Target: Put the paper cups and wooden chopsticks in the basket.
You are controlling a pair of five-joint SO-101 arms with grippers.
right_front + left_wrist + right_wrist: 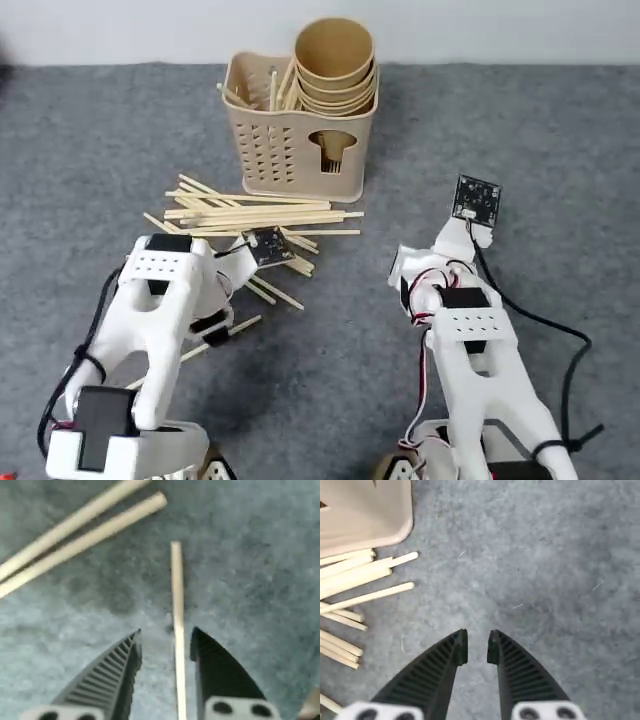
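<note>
**Basket and contents.** A beige slotted basket stands upright near the far edge of the grey felt-like surface, about midway along it. A nested stack of tan paper cups rises above the rim on its right side. A few pale sticks lean in its left side.

**Loose chopsticks.** The wooden chopsticks are slim, pale and blunt-ended. They lie in a loose fan on the surface just in front of the basket, toward the left arm. The near part of the fan runs under that arm's wrist and is hidden there.

**Left gripper**. It sits low over the surface with its jaws apart and a single chopstick lying lengthwise between them — closer to the smooth jaw. Whether the two touch cannot be told. The stick's near end is cut off.

**Right gripper**. It hovers over bare surface to the right of the fan with its jaws parted by a narrow gap — nothing is between them.
</note>
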